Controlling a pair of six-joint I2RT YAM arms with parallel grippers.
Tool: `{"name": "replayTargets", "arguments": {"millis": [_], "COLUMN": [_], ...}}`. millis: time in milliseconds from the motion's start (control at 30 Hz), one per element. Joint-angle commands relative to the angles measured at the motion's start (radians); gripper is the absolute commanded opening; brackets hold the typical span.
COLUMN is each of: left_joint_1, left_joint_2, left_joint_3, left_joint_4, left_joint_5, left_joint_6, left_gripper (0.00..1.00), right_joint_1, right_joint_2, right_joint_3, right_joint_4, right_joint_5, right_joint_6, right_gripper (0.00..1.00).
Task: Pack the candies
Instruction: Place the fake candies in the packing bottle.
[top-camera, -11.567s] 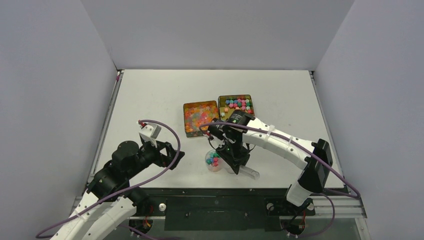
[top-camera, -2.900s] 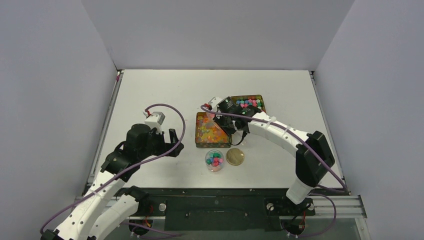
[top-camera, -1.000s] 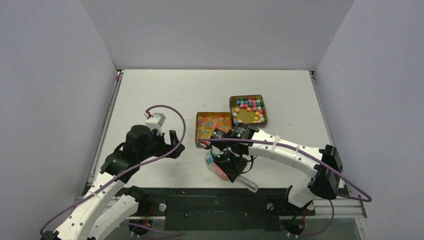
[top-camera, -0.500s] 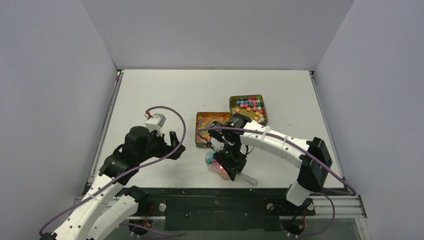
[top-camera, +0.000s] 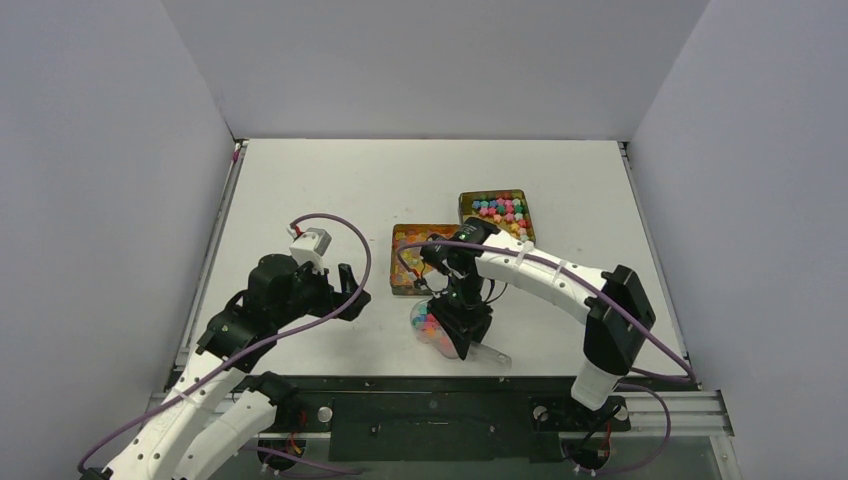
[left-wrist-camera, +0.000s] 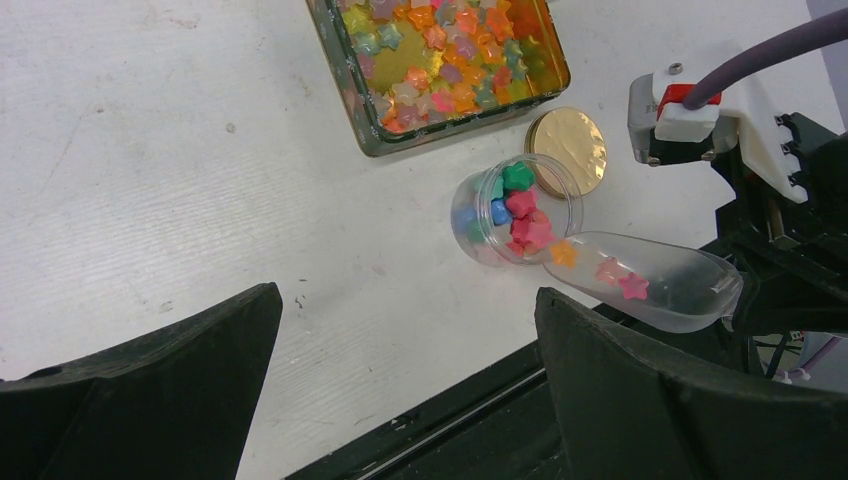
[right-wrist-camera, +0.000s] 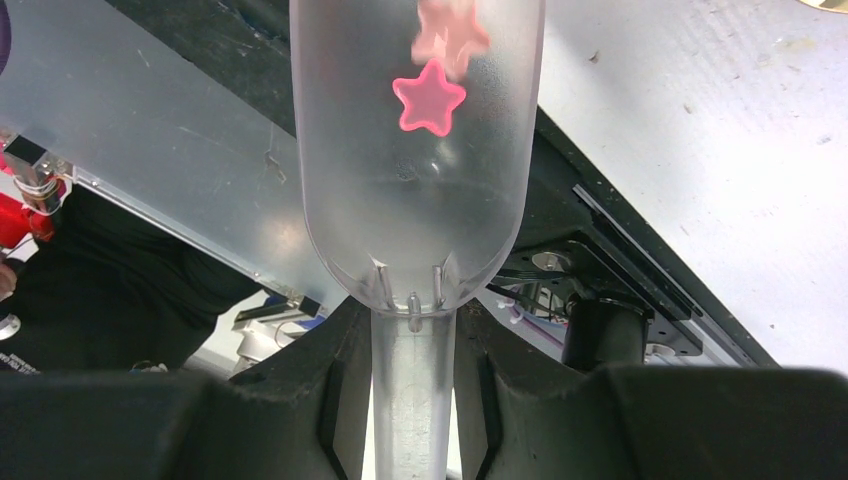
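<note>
The right tool (right-wrist-camera: 412, 375) pinches the scoop (left-wrist-camera: 655, 285) by its handle, tipping candies (left-wrist-camera: 632, 287) into the jar (left-wrist-camera: 517, 210). A few sit in the scoop; more tilt should slide them out. The left tool (left-wrist-camera: 405, 360) hangs spread wide.

On the white table (top-camera: 330, 190) sit a square tin (left-wrist-camera: 345, 85), a second tin (top-camera: 463, 215) farther back, a clear jar (left-wrist-camera: 465, 215), and a gold lid (left-wrist-camera: 567, 150) just beside the jar.
</note>
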Motion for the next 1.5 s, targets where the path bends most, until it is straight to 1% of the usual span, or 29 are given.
{"name": "replayTargets", "arguments": {"millis": [0, 300, 400, 633, 800, 933, 1000, 1200, 1333, 1467], "left_joint_1": [-0.005, -0.005, -0.005, -0.004, -0.004, -0.003, -0.005, -0.005, -0.003, -0.003], "left_joint_2": [-0.013, -0.009, -0.005, 0.008, 0.016, 0.036, 0.045, 0.061, 0.089, 0.126], "left_joint_3": [0.003, 0.002, 0.002, 0.002, 0.002, 0.003, 0.006, 0.019, 0.05, 0.083], "left_joint_4": [0.051, 0.052, 0.053, 0.053, 0.055, 0.059, 0.059, 0.052, 0.03, 0.018], "left_joint_5": [-0.004, -0.003, 0.0, 0.002, 0.013, 0.032, 0.041, 0.059, 0.097, 0.17], "left_joint_6": [0.019, 0.018, 0.02, 0.018, 0.019, 0.02, 0.02, 0.011, 0.001, -0.034], "left_gripper": [0.96, 0.96, 0.96, 0.96, 0.96, 0.96, 0.96, 0.96, 0.96, 0.96], "right_joint_1": [-0.016, -0.068, -0.088, -0.103, -0.111, -0.108, -0.105, -0.051, 0.024, 0.12], "right_joint_2": [0.01, 0.007, -0.012, -0.041, -0.076, -0.127, -0.155, -0.226, -0.262, -0.283], "right_joint_3": [0.027, 0.008, -0.031, -0.072, -0.075, -0.12, -0.146, -0.157, -0.161, -0.16], "right_joint_4": [-0.004, 0.028, 0.068, 0.098, 0.12, 0.175, 0.206, 0.258, 0.312, 0.366], "right_joint_5": [-0.059, -0.129, -0.172, -0.198, -0.177, -0.15, -0.126, 0.051, 0.157, 0.26], "right_joint_6": [0.006, 0.041, 0.071, 0.08, 0.077, 0.091, 0.099, 0.076, 0.058, 0.021], "right_gripper": [0.0, 0.0, 0.0, 0.0, 0.0, 0.0, 0.0, 0.0, 0.0, 0.0]}}
